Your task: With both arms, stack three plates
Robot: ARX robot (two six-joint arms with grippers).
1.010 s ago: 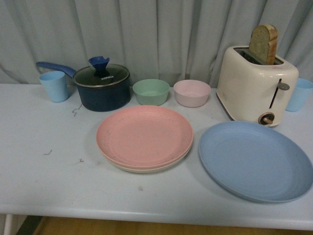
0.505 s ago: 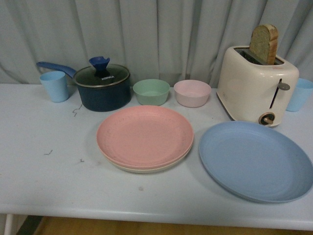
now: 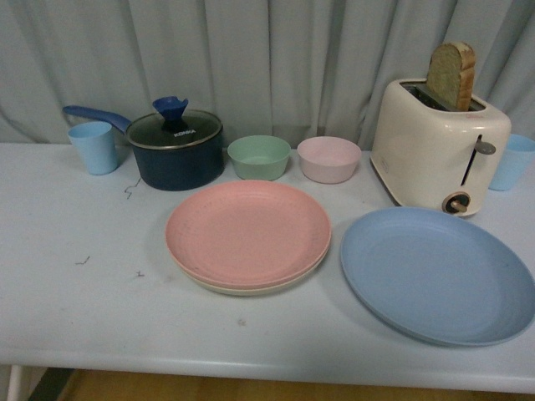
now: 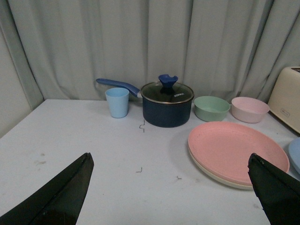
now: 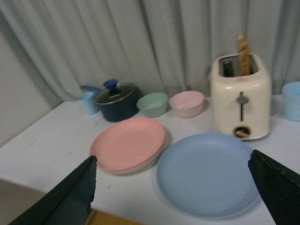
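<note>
Front view showed the pink plate (image 3: 247,230) stacked on the beige plate (image 3: 251,289) mid-table (image 3: 84,317). The blue plate (image 3: 435,274) lay flat just beside them, toward my right, apart. My left gripper (image 4: 169,157) and right gripper (image 5: 172,157) each had fingers spread wide apart.

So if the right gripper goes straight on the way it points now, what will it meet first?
Most likely the curtain at the back, after passing above the blue plate; depth is hard to judge.
</note>
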